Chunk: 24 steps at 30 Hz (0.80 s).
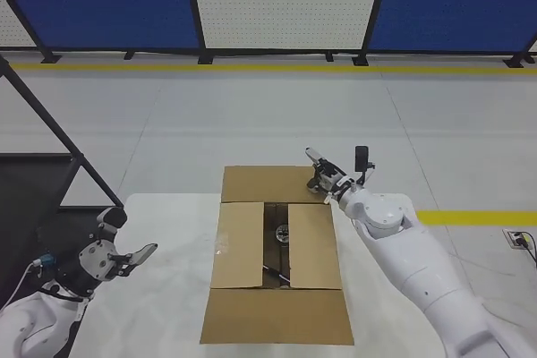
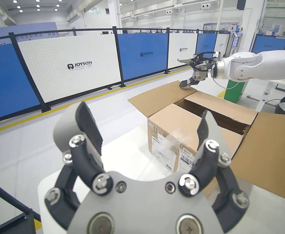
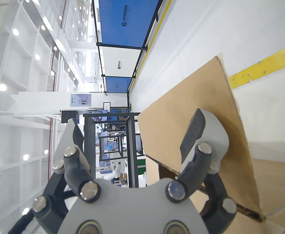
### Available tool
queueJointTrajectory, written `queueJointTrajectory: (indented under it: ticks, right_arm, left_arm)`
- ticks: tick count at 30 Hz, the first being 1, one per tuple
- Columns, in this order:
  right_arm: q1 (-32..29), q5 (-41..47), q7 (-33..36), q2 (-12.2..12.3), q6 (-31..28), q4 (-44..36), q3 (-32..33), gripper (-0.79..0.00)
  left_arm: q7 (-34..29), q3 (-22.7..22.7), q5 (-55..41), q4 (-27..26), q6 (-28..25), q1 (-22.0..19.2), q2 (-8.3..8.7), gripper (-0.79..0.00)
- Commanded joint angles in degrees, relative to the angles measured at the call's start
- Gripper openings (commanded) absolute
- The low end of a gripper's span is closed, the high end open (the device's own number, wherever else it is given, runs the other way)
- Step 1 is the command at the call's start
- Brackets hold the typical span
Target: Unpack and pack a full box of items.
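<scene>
While the one box (image 1: 277,315) sits mid-table (image 1: 161,295), two side flaps (image 1: 237,243) folded in, both my pincers gape empty: right pincer (image 3: 135,118) has one finger (image 3: 193,132) against the far flap (image 1: 264,183), left pincer (image 2: 145,114) hangs beside the box, not touching.

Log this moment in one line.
right gripper open, finger on far flap | left gripper open, off the box | box on table, side flaps part-closed, items inside
</scene>
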Motion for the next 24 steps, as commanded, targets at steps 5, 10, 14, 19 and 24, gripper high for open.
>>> queueJointTrajectory:
  ticks: [5, 10, 14, 19, 24]
  right_arm:
    - [1.25, -1.98, -2.99, -1.79, 2.54, 3.56, -0.84, 0.0]
    - [1.25, -1.98, -2.99, -1.79, 2.54, 3.56, -0.84, 0.0]
    - [1.25, -1.98, -2.99, -1.79, 2.54, 3.56, -0.84, 0.0]
    - [0.21, -2.77, -3.89, -1.49, 5.15, 2.15, 0.32, 0.0]
    - [-0.42, -4.71, -3.23, -1.15, 8.22, 0.73, 1.38, 0.0]
  left_arm:
    - [0.38, -0.34, -0.09, -0.04, 0.26, 0.45, 0.01, 0.0]
    - [0.63, -0.3, -0.1, 0.01, 0.31, 0.62, -0.01, 0.0]
    - [0.58, 0.02, -0.07, -0.02, 0.39, 0.52, -0.04, 0.0]
    - [0.44, 0.24, -0.1, -0.15, 0.25, 0.27, -0.05, 0.0]
    - [0.59, -0.14, -0.09, -0.07, 0.34, 0.42, -0.02, 0.0]
